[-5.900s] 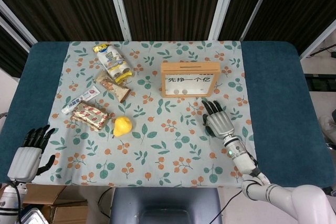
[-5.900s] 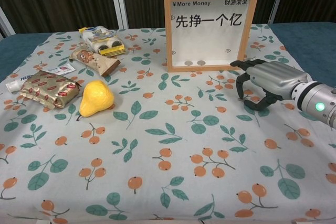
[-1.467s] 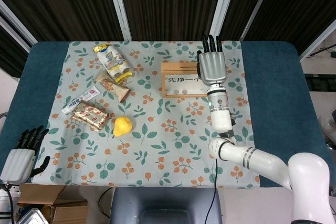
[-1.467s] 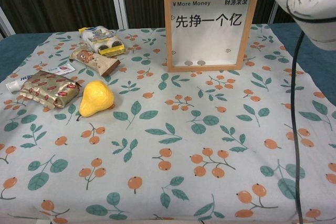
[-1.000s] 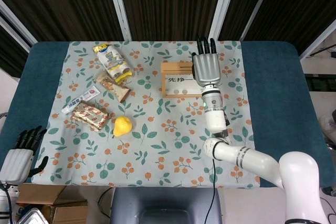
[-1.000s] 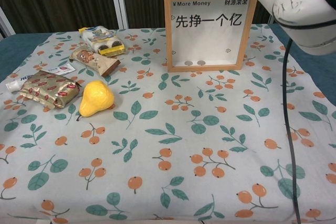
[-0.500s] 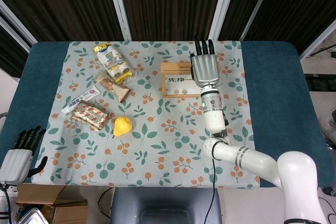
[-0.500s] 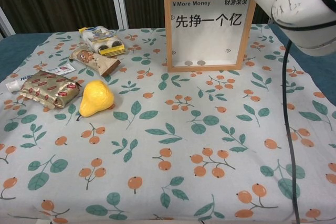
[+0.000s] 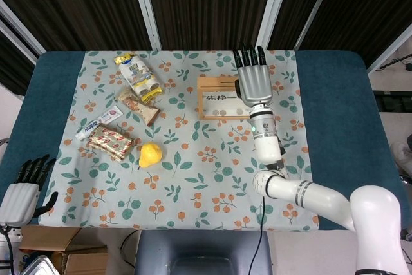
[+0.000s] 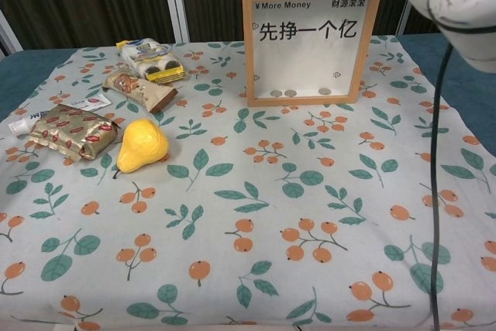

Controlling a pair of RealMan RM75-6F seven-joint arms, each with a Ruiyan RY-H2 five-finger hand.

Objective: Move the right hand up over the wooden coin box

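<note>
Right hand [image 9: 254, 83] flat over right end of wooden coin box [image 9: 219, 98], fingers spread, holding nothing.

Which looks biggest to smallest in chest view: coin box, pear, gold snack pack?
1. wooden coin box, clearly largest.
2. gold snack pack.
3. pear, smallest, though it sits nearer the camera.

Right hand [image 9: 253, 83] hides wooden coin box [image 9: 219, 98] right part in head view; chest view crops hand out.
</note>
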